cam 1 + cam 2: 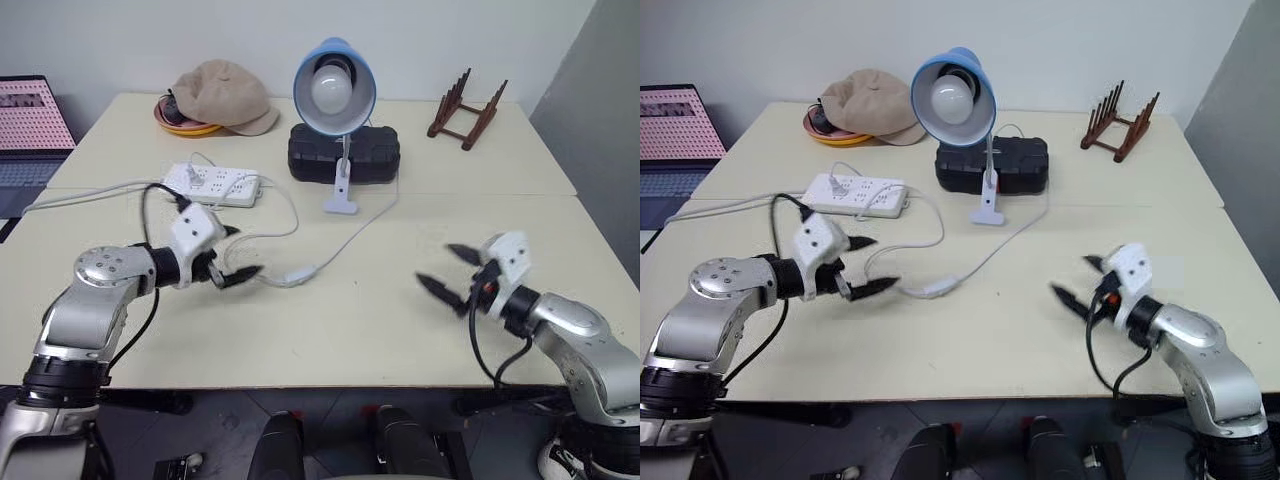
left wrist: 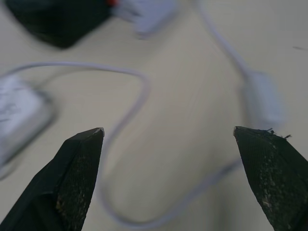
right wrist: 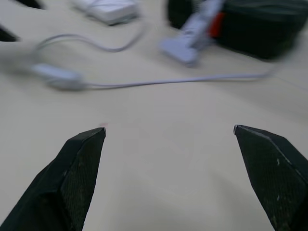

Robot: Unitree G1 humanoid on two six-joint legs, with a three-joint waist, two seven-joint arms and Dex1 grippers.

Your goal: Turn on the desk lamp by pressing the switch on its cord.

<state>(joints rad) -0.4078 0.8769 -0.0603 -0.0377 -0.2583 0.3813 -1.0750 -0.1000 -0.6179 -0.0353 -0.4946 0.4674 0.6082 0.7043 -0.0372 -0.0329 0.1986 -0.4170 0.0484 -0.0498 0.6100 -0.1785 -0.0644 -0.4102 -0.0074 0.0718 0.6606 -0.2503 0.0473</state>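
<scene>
Unlit blue desk lamp (image 1: 334,86), upright

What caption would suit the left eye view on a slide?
Open left gripper nears the switch on the unlit desk lamp cord.

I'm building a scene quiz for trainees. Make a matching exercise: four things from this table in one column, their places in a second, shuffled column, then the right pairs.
Things:
1. switch
2. desk lamp
3. beige cap
4. wooden rack

Places:
A. far right part of the table
B. over a bowl at the far left
C. on the table just right of the open left gripper
D. clip base beside a black case, dome shade facing the camera

Pairs: 1-C, 2-D, 3-B, 4-A
</scene>
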